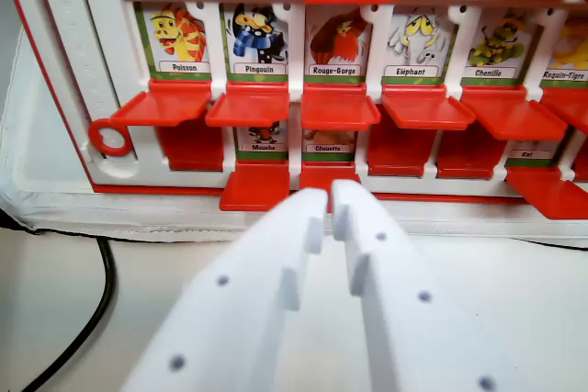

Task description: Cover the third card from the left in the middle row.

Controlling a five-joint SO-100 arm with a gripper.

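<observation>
Nearest the lens, the white plastic claw (329,197) fills the lower middle of the wrist view, its two fingers pressed almost together with only a thin slit between them and nothing held; I read it as closed and empty. To the claw's left a black cable (92,305) curves over the pale tabletop (46,291), well apart from the fingers. Beyond the tips stands the white and red plastic guessing-game board (64,61), with a small red ring (110,138) at its lower left corner.

In the middle row, far left of the claw, comes the Poisson card (180,41). The Pingouin card (257,40) follows, and then, straight ahead of the tips and above them, the Rouge-Gorge card (335,41), a red bird picture, counted third from the left among the cards in view. Right of it sit the Eléphant card (413,41) and the Chenille card (491,43). All five show their faces, each with a flat red plastic flap lying open below it; the red flap (338,107) under the bird lies between the claw and the card, apart from the fingertips.

By my judgement this is the approach step: the claw is lined up but touches nothing. The next move likely calls for reaching forward, getting the closed tips under that flap's front edge and tipping it up over the picture, without nudging the neighbouring flaps just beside it.
</observation>
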